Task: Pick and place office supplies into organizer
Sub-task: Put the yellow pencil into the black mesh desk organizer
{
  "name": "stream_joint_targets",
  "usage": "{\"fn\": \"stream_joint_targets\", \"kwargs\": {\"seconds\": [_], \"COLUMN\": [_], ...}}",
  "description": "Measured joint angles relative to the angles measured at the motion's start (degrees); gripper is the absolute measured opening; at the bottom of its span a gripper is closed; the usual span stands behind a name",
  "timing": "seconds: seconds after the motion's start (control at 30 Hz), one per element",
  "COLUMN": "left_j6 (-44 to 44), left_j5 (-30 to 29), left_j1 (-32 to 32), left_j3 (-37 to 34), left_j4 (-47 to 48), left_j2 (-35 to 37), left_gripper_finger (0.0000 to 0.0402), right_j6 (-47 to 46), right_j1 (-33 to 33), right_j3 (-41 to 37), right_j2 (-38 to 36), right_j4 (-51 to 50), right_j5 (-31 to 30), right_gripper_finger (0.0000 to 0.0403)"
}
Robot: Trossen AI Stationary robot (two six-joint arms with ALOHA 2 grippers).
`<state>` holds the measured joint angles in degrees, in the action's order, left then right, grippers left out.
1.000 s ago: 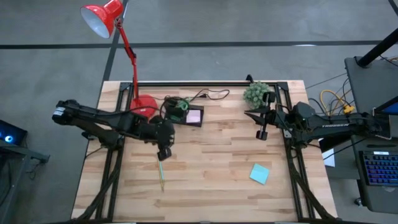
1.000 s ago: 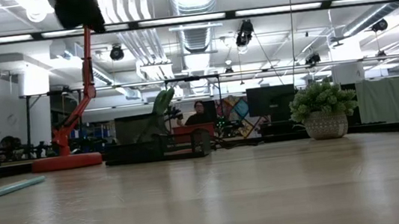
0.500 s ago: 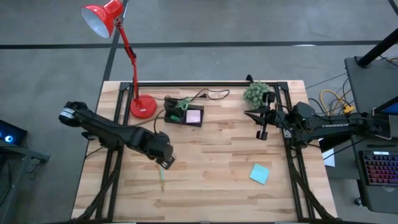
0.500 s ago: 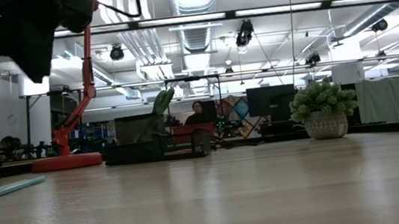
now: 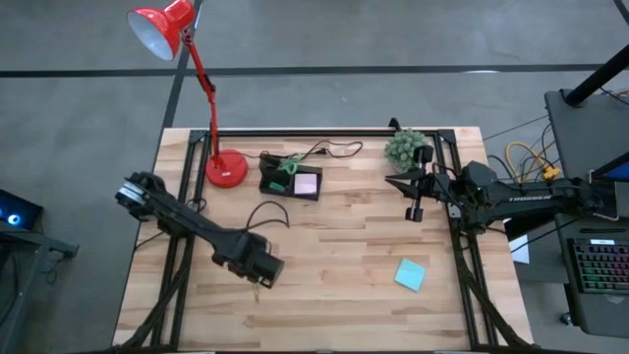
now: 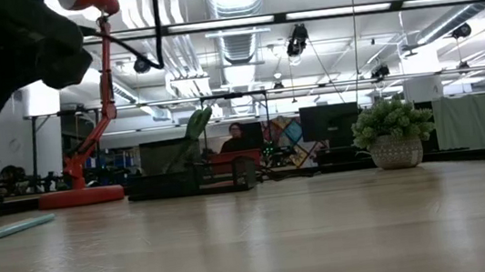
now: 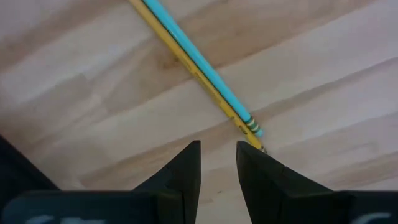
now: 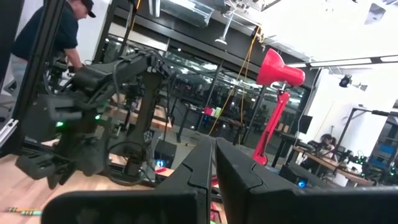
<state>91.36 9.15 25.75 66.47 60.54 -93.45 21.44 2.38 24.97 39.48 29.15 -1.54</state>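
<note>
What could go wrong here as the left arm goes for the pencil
The left gripper hovers over the pencil with only a narrow gap between its fingers, and the pencil lies flat on the table; the fingers may come down on it and roll it rather than straddle it. The gap sits near the pencil's eraser end, so a grasp there might tilt or slip.

- Red desk lamp [image 5: 187,49], round base on the wooden table's [image 5: 344,246] far edge.
- Small green potted plant [image 5: 403,147], far right corner.
- Black cable [image 5: 329,150] beside the lamp base.

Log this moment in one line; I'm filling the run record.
left gripper: open, above pencil | right gripper: shut, idle by plant | organizer: pink pad inside | teal pad: on table
</note>
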Motion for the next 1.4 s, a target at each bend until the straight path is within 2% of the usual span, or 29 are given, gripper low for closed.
{"fn": "stream_joint_targets", "kwargs": {"seconds": [0.33,0.6,0.87,1.13,1.4], "left_j6": [14.32,21.76,24.14,30.81,32.84], "left_j5": [-9.54,-9.36,-8.36,-7.76,-8.2], "left_j1": [6.05,9.55,10.87,12.74,13.04], "left_j3": [5.83,13.11,18.44,18.56,16.64], "left_j4": [-0.14,-0.11,1.43,3.45,3.55], "left_j2": [-4.77,-11.33,-17.12,-18.49,-18.73], "left_gripper_finger": [0.0087,0.0087,0.0086,0.0077,0.0077], "right_j6": [-1.55,-1.96,-1.98,-3.03,-2.97], "right_j1": [0.0,-0.01,-0.01,0.02,-0.01], "right_j3": [0.0,0.0,0.0,0.0,0.0], "right_j2": [0.0,0.0,0.0,0.0,0.0], "right_j4": [-0.36,-0.92,-1.92,-2.03,-2.04], "right_j5": [0.01,0.02,0.02,0.04,0.04], "right_gripper_finger": [0.0013,0.0013,0.0013,0.0013,0.0013]}}
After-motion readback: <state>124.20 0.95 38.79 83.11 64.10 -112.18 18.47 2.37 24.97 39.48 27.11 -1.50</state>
